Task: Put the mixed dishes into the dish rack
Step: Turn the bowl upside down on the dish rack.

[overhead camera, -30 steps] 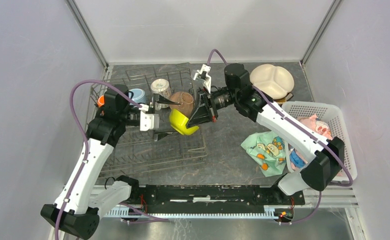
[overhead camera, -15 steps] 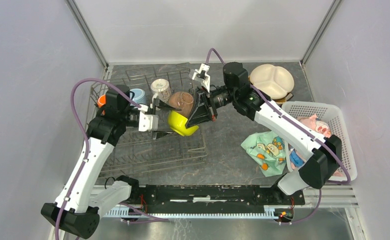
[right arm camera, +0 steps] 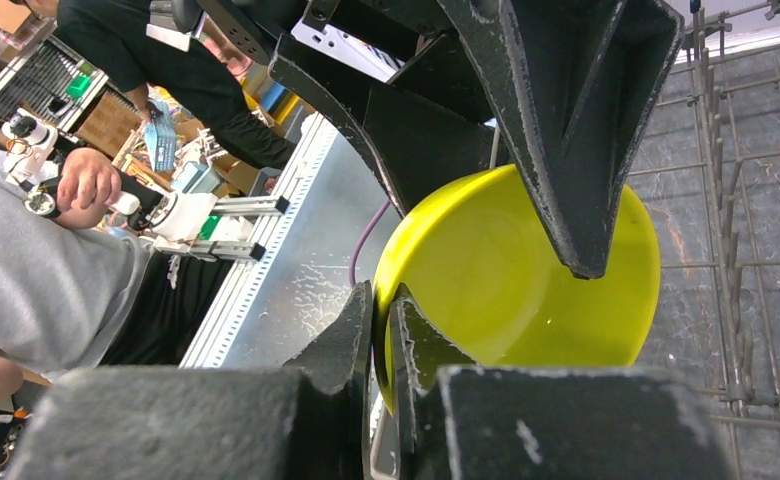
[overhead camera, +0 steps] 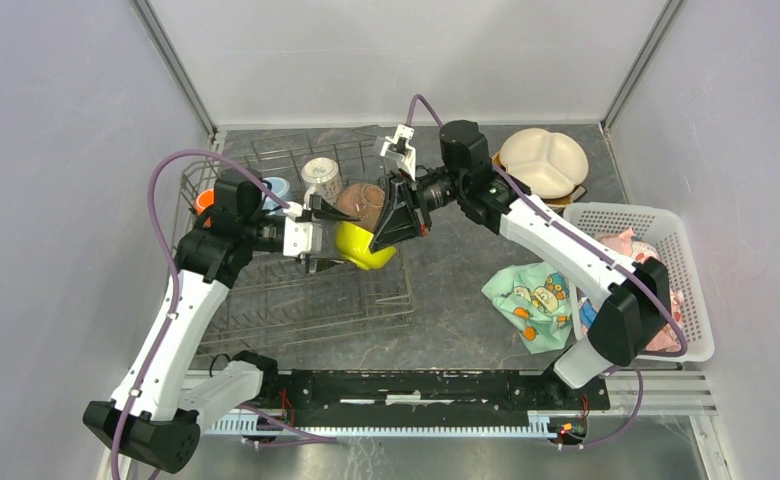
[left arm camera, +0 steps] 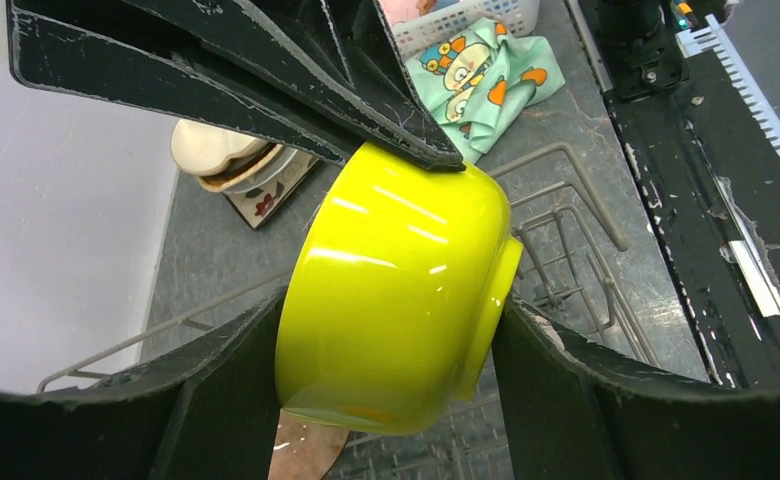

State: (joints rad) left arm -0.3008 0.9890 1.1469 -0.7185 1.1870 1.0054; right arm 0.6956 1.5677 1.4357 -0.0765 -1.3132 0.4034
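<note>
- Nearest, at the bottom of the top view, the left arm [overhead camera: 178, 325] and the right arm [overhead camera: 566, 250] rise from their bases and lean inward, meeting left of centre.
- Low on the right, the teal patterned cloth [overhead camera: 528, 295] lies crumpled on the grey table [overhead camera: 456, 300]. It is just beside the white perforated basket [overhead camera: 678, 232], which holds the pink cloth [overhead camera: 628, 248].
- Across the left half of the frame sits the dish rack [overhead camera: 306, 322], its upright tines running in rows.
- Over the rack's middle right, the lime-green bowl [left arm camera: 396, 300] is tipped on its side between the two grippers. It is held clear above the wires.
- The left gripper [overhead camera: 342, 240] reaches in from the left and grasps the bowl. In the left wrist view one finger lies against the rim side and the other against the foot.
- The right gripper [overhead camera: 378, 238] comes in from the upper right, its jaws clenched on the bowl's rim. The right wrist view shows the wall pinched between nearly closed fingers.
- Just behind that bowl, a tan bowl [overhead camera: 364, 200] leans in the rack.
- Along the rack's far side, left to right, are the orange mug [overhead camera: 202, 200], partly hidden by the left arm, the light-blue mug [overhead camera: 276, 188] and the white patterned mug [overhead camera: 320, 175].
- Farthest, in the upper right, the cream three-section plate [overhead camera: 544, 160] rests on a stack of other plates [left arm camera: 271, 180], well apart from the rack.
</note>
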